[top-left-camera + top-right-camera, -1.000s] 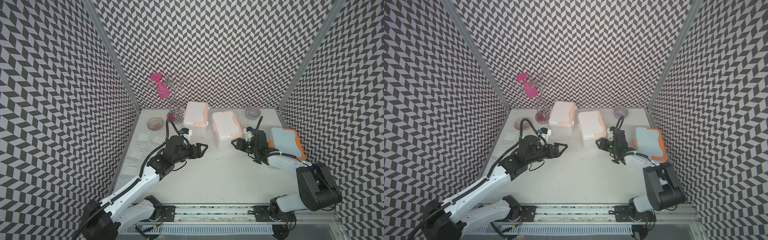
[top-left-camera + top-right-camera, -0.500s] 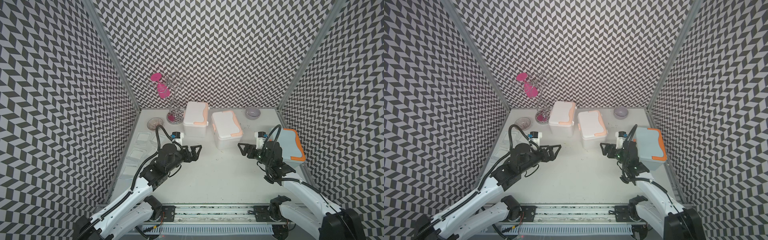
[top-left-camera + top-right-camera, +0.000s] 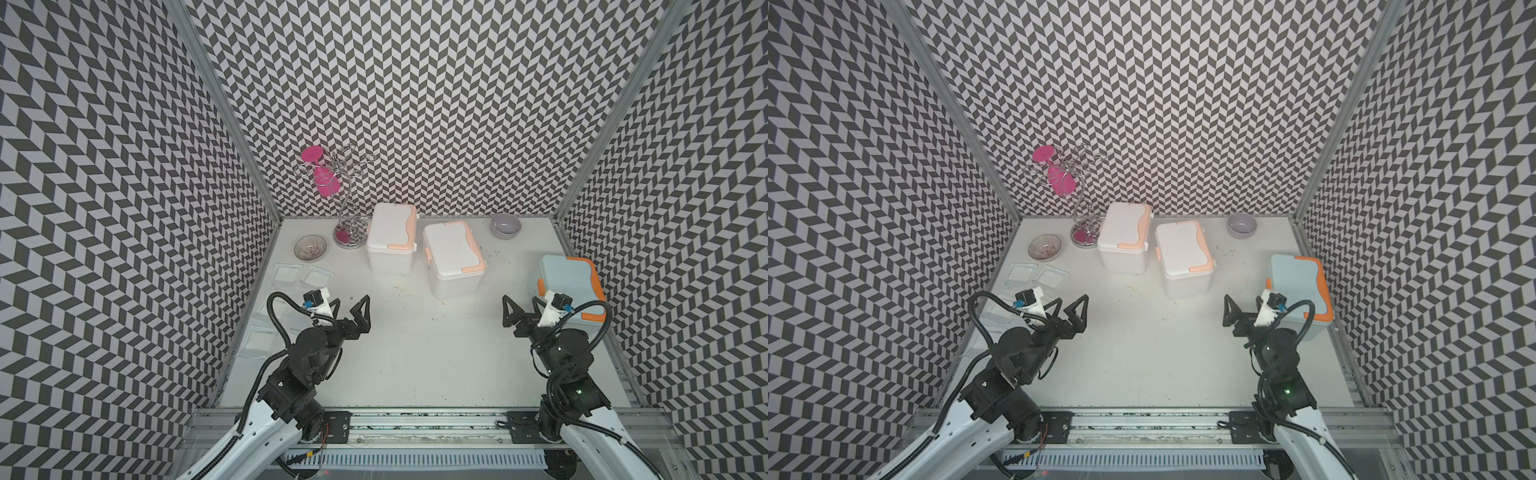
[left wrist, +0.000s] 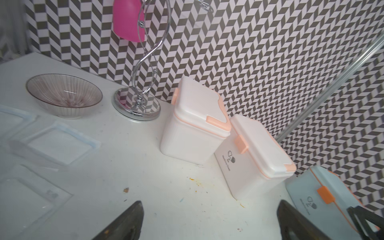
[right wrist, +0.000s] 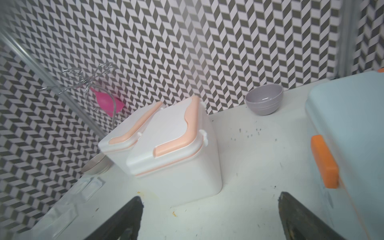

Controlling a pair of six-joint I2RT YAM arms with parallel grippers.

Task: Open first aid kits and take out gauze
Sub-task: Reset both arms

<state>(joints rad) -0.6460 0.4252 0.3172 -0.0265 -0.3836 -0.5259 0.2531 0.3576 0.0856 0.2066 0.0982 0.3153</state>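
Both stand wide apart, empty: right end effector (image 3: 521, 304) just beside the shut pale blue plastic first aid kit (image 3: 567, 276), left end effector (image 3: 351, 306) far from it.

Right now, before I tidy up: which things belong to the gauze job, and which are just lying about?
Job: pale blue kit, rear white kit, front white kit, gauze pads.
Lying about: ribbed glass bowl, grey bowl, chrome stand, pink glass hanging on it.
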